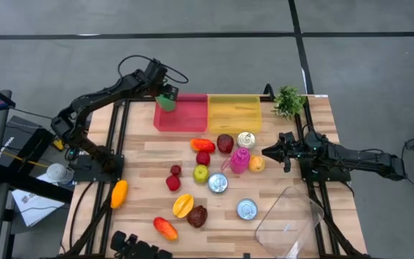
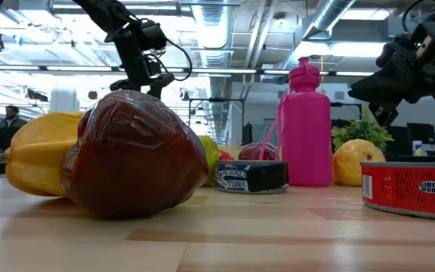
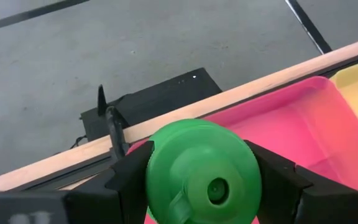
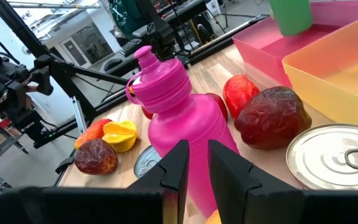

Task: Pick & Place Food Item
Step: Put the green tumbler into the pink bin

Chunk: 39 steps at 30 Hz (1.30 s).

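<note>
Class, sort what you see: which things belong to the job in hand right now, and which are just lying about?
In use:
- left pincer
- green bottle, gripped
- pink bin

Lying about:
- yellow bin
- pink bottle
- cans
- clear tub
- plant

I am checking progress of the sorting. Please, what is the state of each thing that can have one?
Left claw: closed on green bottle, over pink bin.
Green bottle: held, lifted.
Pink bin: nothing visible inside.
Yellow bin: nothing visible inside.
Right claw: shut, holding nothing, right of pink bottle.
Pink bottle: upright, capped.
Clear container: empty.
</note>
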{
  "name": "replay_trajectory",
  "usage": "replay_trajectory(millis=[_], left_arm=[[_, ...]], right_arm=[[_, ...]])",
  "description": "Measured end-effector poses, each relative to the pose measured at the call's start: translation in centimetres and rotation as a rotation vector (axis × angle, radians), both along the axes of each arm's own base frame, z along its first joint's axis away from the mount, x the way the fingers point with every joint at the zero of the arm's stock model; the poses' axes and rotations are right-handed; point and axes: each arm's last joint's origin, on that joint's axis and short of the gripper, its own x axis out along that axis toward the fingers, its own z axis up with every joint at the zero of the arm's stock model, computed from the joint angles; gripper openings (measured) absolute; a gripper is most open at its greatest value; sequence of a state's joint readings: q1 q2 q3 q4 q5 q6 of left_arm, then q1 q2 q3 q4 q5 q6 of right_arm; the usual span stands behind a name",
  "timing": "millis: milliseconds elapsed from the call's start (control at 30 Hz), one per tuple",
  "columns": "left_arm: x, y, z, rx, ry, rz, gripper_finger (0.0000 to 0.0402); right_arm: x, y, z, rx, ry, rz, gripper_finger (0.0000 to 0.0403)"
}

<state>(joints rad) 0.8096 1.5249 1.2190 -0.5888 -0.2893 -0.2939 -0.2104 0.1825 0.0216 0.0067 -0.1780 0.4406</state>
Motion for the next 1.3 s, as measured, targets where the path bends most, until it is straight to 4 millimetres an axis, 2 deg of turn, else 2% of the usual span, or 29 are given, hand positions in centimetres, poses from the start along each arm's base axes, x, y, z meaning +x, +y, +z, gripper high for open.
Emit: replay_trajectory(millis=[933, 1300], left_arm=[[0.2, 0.3, -0.9, -0.021, 0.022, 0.002, 0.0209], [0.2, 0.3, -0.9, -0.023, 0.016, -0.002, 0.0225]], right_arm=[[0.0, 0.0, 0.0, -0.004, 0.000, 0.001, 0.0058], [0.0, 0.0, 0.0, -0.004, 0.000, 0.001, 0.0058]])
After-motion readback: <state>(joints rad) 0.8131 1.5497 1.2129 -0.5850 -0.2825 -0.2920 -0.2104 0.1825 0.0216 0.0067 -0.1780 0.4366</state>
